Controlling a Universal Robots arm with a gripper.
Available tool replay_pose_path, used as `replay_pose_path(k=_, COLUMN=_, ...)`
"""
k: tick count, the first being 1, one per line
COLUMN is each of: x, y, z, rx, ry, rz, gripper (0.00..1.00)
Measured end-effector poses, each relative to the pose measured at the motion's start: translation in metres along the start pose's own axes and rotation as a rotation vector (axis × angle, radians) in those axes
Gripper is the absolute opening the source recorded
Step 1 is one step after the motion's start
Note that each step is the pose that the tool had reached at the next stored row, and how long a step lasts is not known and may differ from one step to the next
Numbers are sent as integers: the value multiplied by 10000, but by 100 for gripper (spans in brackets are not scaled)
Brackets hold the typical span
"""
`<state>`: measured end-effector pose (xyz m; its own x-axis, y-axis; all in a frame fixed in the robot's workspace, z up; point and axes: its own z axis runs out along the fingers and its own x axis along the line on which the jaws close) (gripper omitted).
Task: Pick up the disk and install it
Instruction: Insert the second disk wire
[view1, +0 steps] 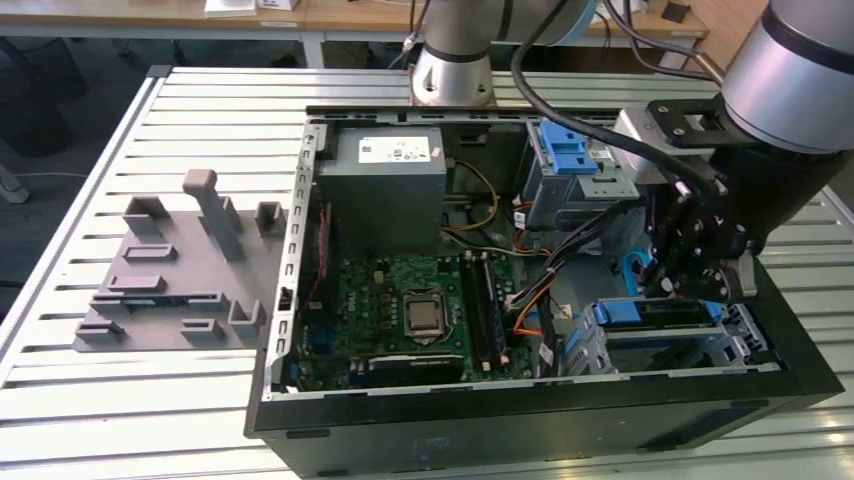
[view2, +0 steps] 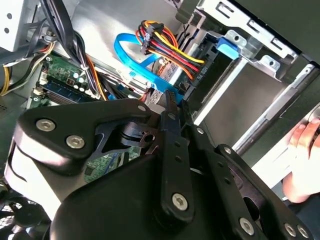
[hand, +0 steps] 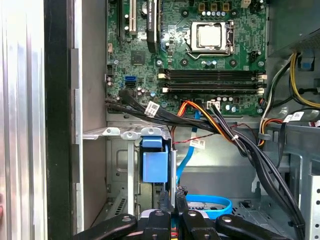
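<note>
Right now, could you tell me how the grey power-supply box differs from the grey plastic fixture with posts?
The grey power-supply box sits inside the open black computer case; the grey plastic fixture lies outside on the slatted table. The box is a plain block bearing a white sticker; the fixture is a flat plate with upright posts. Both are grey.

Black fingers (view2: 172, 107) (pressed together) point at a blue ribbon cable (view2: 131, 64), a hand (view2: 305, 160) nearby.

One open computer case (view1: 534, 420), one motherboard (view1: 400, 310), two drive cages (view1: 581, 165) (view1: 667, 335), one grey fixture (view1: 167, 280).
</note>
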<state>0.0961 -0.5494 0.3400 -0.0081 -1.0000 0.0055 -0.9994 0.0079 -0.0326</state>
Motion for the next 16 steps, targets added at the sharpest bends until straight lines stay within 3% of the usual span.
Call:
replay_pose_path(k=10, x=56, y=-1, z=11, rx=82, ry=-1, rz=-6, gripper=16)
replay_pose_path(k=16, x=68, y=1, z=27, rx=88, ry=0, rz=-6, gripper=16)
